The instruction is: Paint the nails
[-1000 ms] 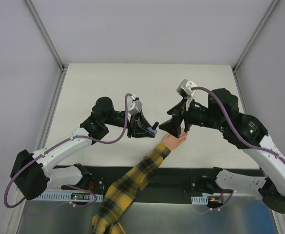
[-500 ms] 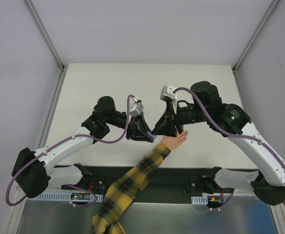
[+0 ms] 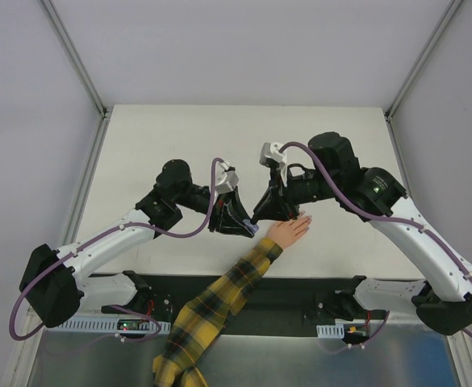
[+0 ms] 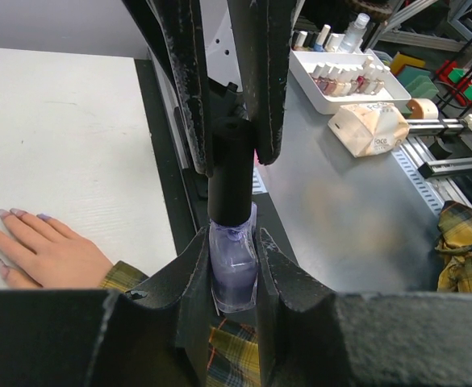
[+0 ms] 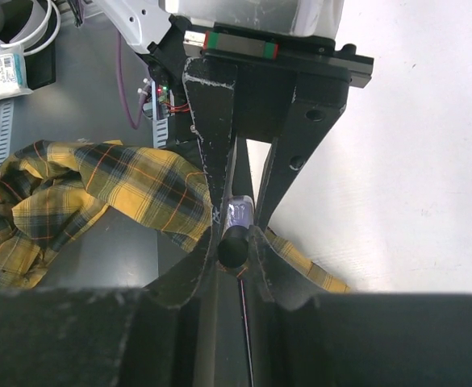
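Pale, lilac-tinged nails tip a hand lying palm down by the near edge of the white table. Its long axis slants from the plaid sleeve toward the far right. Just left of it, the left gripper pinches a purple bottle, and the right gripper clamps its dark cap. Bare tabletop spreads beyond the fingertips.

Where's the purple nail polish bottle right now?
Left wrist view, center: the purple bottle sits clamped in the left pincer, its dark cap gripped by the right pincer. From above, it's just left of the hand.
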